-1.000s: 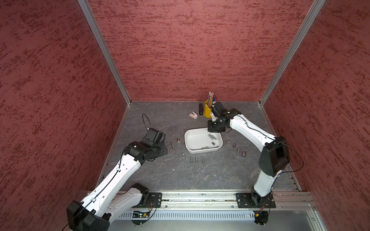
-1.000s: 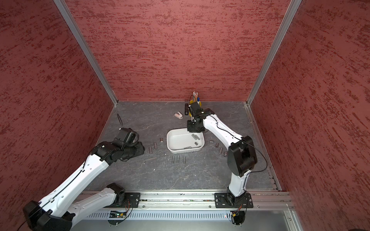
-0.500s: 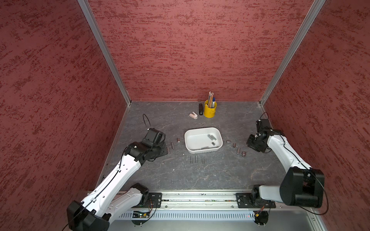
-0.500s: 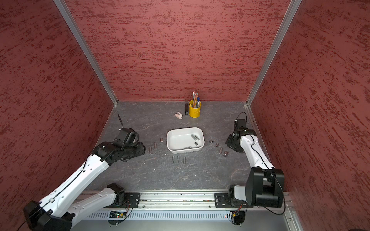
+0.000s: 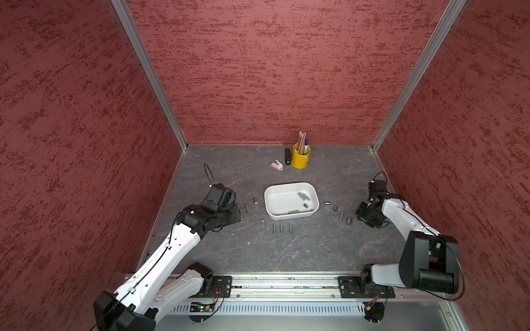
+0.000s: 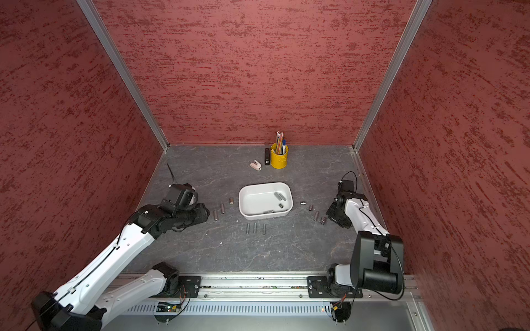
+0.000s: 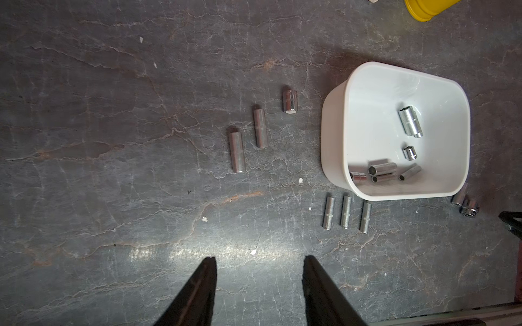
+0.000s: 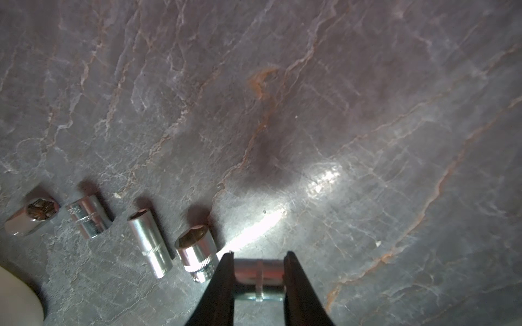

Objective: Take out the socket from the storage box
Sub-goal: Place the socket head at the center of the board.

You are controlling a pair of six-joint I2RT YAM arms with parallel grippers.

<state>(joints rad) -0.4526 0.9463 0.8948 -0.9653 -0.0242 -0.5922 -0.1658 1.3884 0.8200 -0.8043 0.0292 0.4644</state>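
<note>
Right fingers (image 8: pixel 223 288) pinch a socket (image 8: pixel 258 282) by its ends, lower centre of the wrist frame, low beside the laid-out row (image 8: pixel 149 245), likely to extend it. Left fingers (image 7: pixel 200 290) spread, empty. Box (image 5: pixel 279 199) mid-frame, other sockets (image 5: pixel 303 196) inside.

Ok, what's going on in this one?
The right hand is shut on a socket, next to a row of sockets laid out on the table. The left hand hangs open and empty, and more sockets lie in the storage box.
</note>
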